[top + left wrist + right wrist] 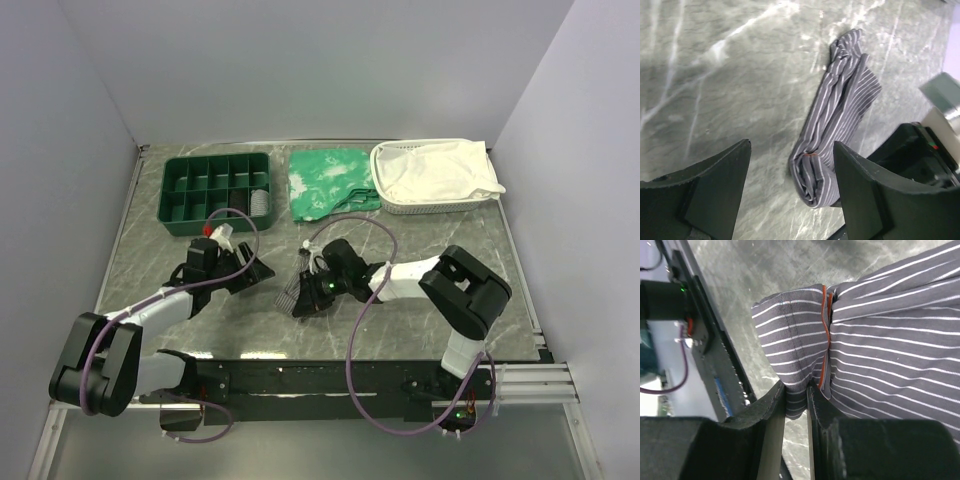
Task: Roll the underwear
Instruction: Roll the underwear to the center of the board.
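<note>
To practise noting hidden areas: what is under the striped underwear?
The underwear lies on the marbled tabletop, which shows around it. Anything directly beneath the fabric is covered and cannot be seen.

The underwear (840,115) is soft, matt cloth, the table (715,75) glossy veined stone, the left claw (791,150) matt black plastic.

green compartment tray (215,158) at far left of marbled table (150,255); green white-patterned cloth (325,180) beside it; white cloth (435,170) lies in white mesh basket (440,208), far right.
</note>
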